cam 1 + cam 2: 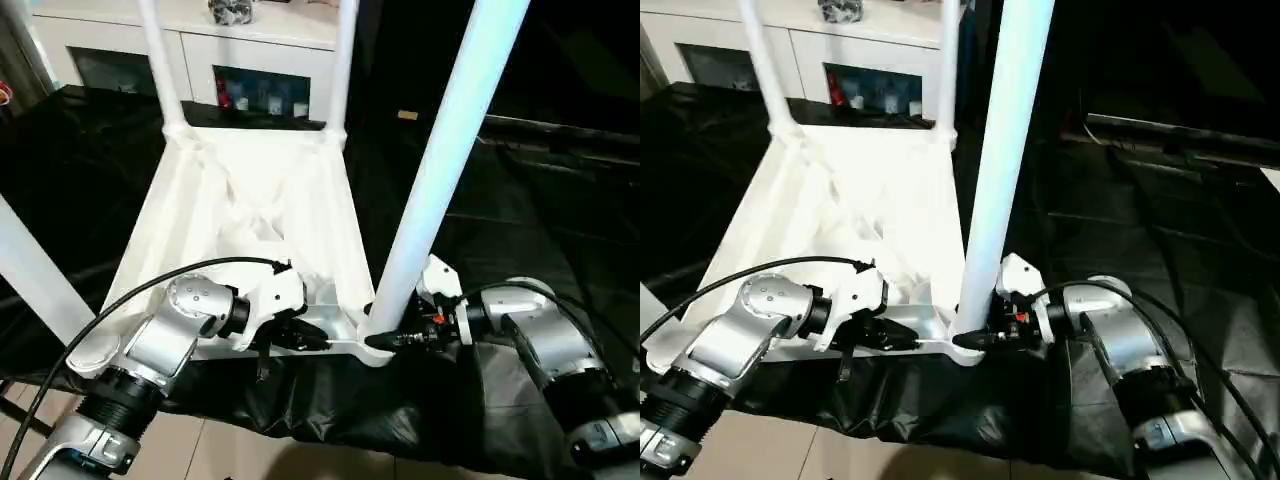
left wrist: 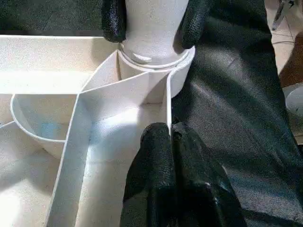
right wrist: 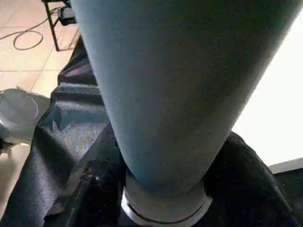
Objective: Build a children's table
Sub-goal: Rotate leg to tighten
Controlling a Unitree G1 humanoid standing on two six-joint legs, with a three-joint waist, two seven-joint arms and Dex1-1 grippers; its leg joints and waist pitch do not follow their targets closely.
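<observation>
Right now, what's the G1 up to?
Assembling the children's table, tabletop lying underside up on black cloth. The right gripper grips the base of the near right leg at its corner socket. The left gripper is shut on the tabletop's rim beside it. All four legs stand in their corners.

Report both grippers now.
Left gripper: shut on the tabletop rim.
Right gripper: fingers around the near-corner leg base.

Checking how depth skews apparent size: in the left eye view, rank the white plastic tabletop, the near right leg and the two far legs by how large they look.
1. White plastic ribbed tabletop
2. Near right white tapered tube leg, enlarged by closeness
3. Two far white tube legs, left and right: alike, not ranked
</observation>
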